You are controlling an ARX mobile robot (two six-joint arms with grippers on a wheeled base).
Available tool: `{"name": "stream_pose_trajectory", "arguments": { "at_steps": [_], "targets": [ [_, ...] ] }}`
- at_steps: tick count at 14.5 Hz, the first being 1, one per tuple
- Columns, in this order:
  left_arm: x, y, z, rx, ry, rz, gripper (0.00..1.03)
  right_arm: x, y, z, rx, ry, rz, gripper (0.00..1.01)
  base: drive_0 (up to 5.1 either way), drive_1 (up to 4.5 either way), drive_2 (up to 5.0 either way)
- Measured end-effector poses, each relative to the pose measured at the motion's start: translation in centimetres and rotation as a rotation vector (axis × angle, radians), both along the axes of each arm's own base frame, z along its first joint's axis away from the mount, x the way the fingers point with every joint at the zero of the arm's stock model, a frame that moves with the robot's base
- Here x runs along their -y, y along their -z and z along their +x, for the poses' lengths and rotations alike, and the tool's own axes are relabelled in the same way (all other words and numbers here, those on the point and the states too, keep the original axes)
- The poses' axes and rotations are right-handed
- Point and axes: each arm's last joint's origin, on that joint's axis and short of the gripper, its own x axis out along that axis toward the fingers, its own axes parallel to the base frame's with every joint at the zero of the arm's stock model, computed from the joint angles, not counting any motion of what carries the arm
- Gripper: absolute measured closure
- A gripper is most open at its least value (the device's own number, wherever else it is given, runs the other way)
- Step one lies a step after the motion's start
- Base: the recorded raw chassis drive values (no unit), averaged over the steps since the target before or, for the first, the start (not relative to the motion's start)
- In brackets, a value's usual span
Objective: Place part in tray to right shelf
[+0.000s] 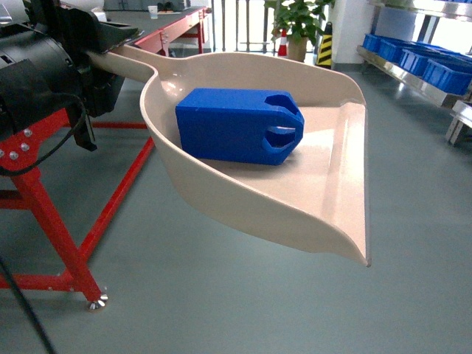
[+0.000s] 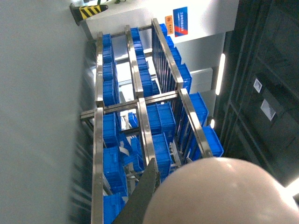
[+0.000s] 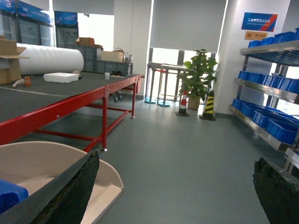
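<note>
Blue part lies on its side inside the beige tray, approx. mid-floor, slotted end twd the flat front lip. Tray is held up over the grey floor by its handle at the left gripper; jaws closed on it. Right gripper gapes wide w/ nothing betw. fingers. Right shelf w/ blue crates stands well apart.
</note>
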Motion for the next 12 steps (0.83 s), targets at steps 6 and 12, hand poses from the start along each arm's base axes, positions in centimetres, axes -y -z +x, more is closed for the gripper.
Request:
{"name": "stream_pose_trajectory", "arguments": {
  "at_steps": [6, 12],
  "targets": [
    [-0.01, -0.01, 0.0, 0.001, -0.002, -0.001, 0.91, -0.01, 0.05, 0.02, -0.004, 0.0, -0.001, 0.03, 5.1, -2.32, -2.3],
    [-0.01, -0.03, 0.0, 0.003, -0.002, -0.001, 0.91, 0.0, -0.02, -0.01, 0.002, 0.0, 0.001, 0.03, 4.9, -2.85, -1.9]
  ]
}}
